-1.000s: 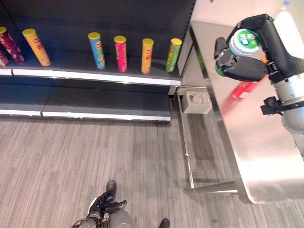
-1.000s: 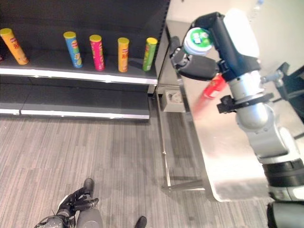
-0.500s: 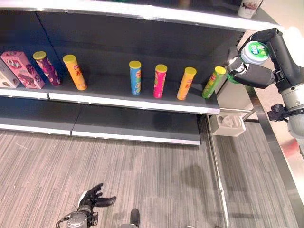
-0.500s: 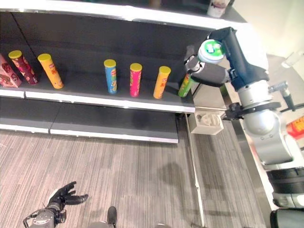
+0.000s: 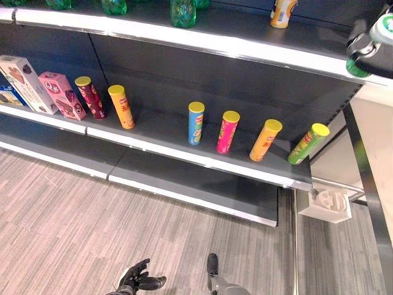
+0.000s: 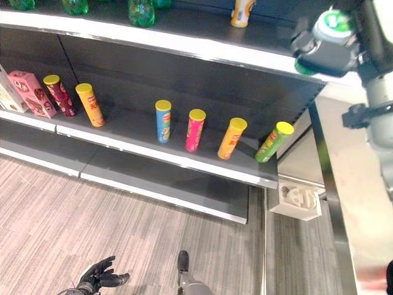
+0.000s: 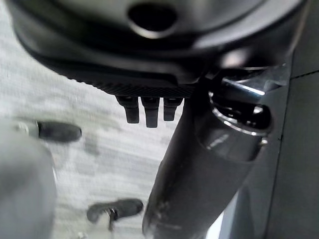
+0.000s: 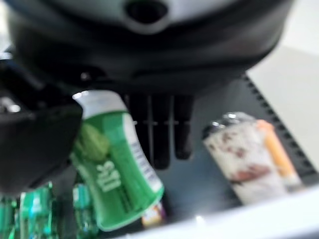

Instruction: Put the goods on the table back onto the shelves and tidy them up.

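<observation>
On the dark metal shelf unit (image 5: 184, 153) with its bright silver edge strips, the far left end of the middle board holds a white carton (image 5: 24, 83) cut off by the picture's edge and a pink rectangular carton (image 5: 61, 95) leaning beside it, their print too small to make out. Next along stand a maroon tube with a yellow lid (image 5: 90, 97) and an orange tube with a yellow lid (image 5: 121, 106), then, with gaps between them, a blue cylindrical tube (image 5: 196, 123), a magenta tube (image 5: 228, 131), a yellow-orange tube (image 5: 266, 139) and a lime-green tube (image 5: 308, 143) tilted sharply at the board's right end. On the top board, green glossy bottles (image 5: 183, 12) are cropped so only their lower parts show, and a small orange-and-white bottle (image 5: 281, 11) stands further right. Low over the grey striped floor (image 5: 92, 227), the left hand (image 5: 138, 283) hangs with fingers loosely spread, holding nothing. At the upper right, by the top board's end, the right hand (image 6: 331, 52) has its fingers and thumb curled round the green cylindrical canister with a white lid (image 8: 112, 159); its label lettering is blurred. Past it in the right wrist view stands a white-and-brown patterned cup (image 8: 239, 159). Below sits a small white box (image 5: 325, 206) beside the shiny steel table (image 6: 362, 209).
</observation>
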